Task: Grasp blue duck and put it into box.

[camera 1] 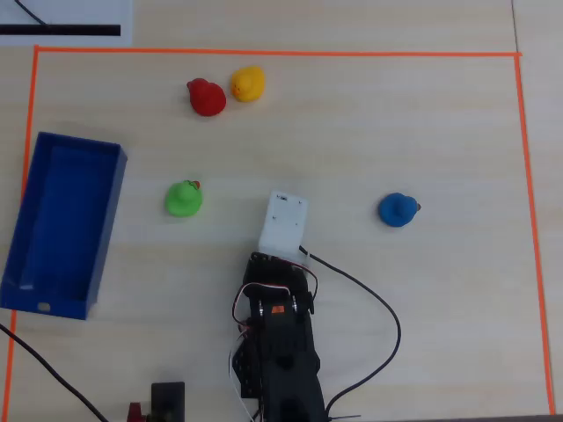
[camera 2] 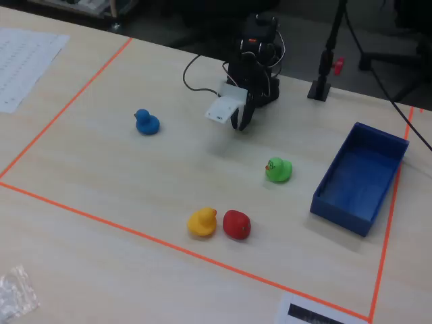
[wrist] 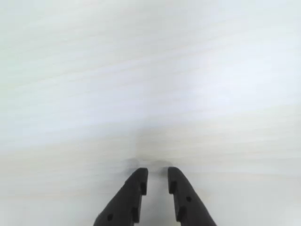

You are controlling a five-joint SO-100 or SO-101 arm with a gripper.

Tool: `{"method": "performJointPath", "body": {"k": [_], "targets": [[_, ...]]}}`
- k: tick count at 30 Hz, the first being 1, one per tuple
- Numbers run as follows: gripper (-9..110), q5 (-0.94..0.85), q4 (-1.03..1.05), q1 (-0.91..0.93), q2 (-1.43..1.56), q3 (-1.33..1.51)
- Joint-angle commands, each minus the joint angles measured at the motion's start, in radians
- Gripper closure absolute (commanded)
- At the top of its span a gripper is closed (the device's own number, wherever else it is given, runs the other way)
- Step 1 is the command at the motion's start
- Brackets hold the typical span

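Four ducks on table: blue duck (camera 1: 398,210), green duck (camera 1: 183,199), red duck (camera 1: 206,98), yellow duck (camera 1: 248,84); your landmark is the blue duck.

Blue duck, place: alone on bare table (camera 1: 440,132) inside the orange tape border (camera 1: 281,54); in the overhead view every other item lies to its left.

Gripper: the gripper (wrist: 155,181) hangs over empty wood left of the blue duck in the overhead view, apart from it, between it and the green duck.

Fingers: black fingers (wrist: 133,193) close together with a narrow gap, nothing between them; no duck shows in the wrist view.

Governing relation: the blue duck lies to the right of the fingers in the overhead view, left of them in the fixed view (camera 2: 146,123). You would likely need to swing the arm that way and spread the fingers first.

Heading: beak points right in the overhead view, away from the gripper; the body is too round to give a clear long axis.

Box: the box (camera 1: 35,281) is empty at the far left, well apart from the blue duck, beyond the green duck.

Progress: judged not yet started; duck untouched.
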Motion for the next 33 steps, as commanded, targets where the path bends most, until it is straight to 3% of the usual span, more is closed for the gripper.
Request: {"method": "performJointPath", "body": {"k": [1,19,25,33], "targets": [[98,-0.046,0.029,0.000,-0.003,-0.003],[96,-0.072,0.029,0.032,-0.003,-0.003],[101,-0.091,0.028,0.032,-0.003,-0.003],[85,-0.025,-0.094,0.109,-0.005,-0.029]]}}
